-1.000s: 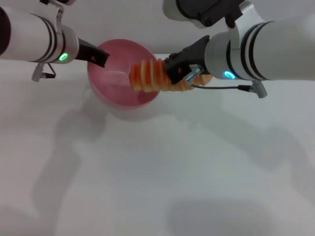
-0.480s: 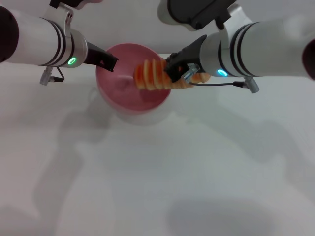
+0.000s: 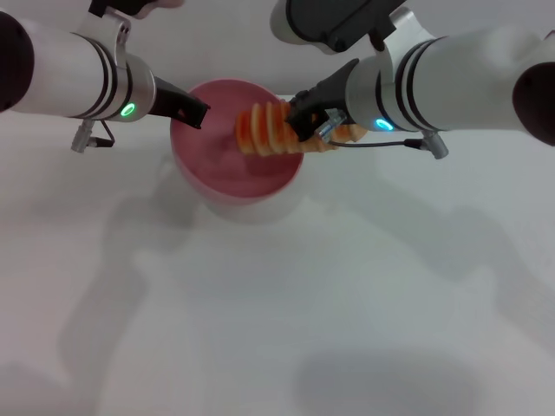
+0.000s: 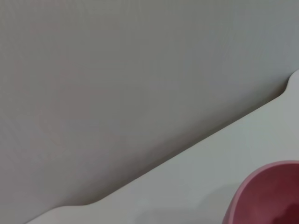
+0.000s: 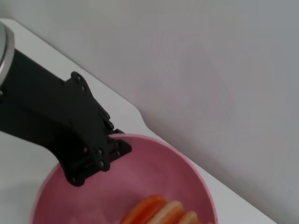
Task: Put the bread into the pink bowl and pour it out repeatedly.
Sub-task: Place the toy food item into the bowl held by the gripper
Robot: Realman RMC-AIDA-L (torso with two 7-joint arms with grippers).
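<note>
- Where the white table (image 3: 286, 312) meets a plain grey wall (image 5: 210, 60), the pink bowl (image 3: 234, 169) sits held at its rim by the left gripper (image 3: 192, 113).
- The right gripper (image 3: 303, 126) clamps the bread (image 3: 264, 130) over the bowl's right rim.

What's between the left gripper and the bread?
Only the pink bowl's open inside; the left gripper holds its rim and the bread hangs over it, head view.

You see a smooth pink bowl (image 3: 236, 165) that looks like plastic, a bit shiny inside. The bread (image 3: 270, 129) looks like bumpy, ridged plastic. The table (image 3: 277, 303) is plain, white and matt.
</note>
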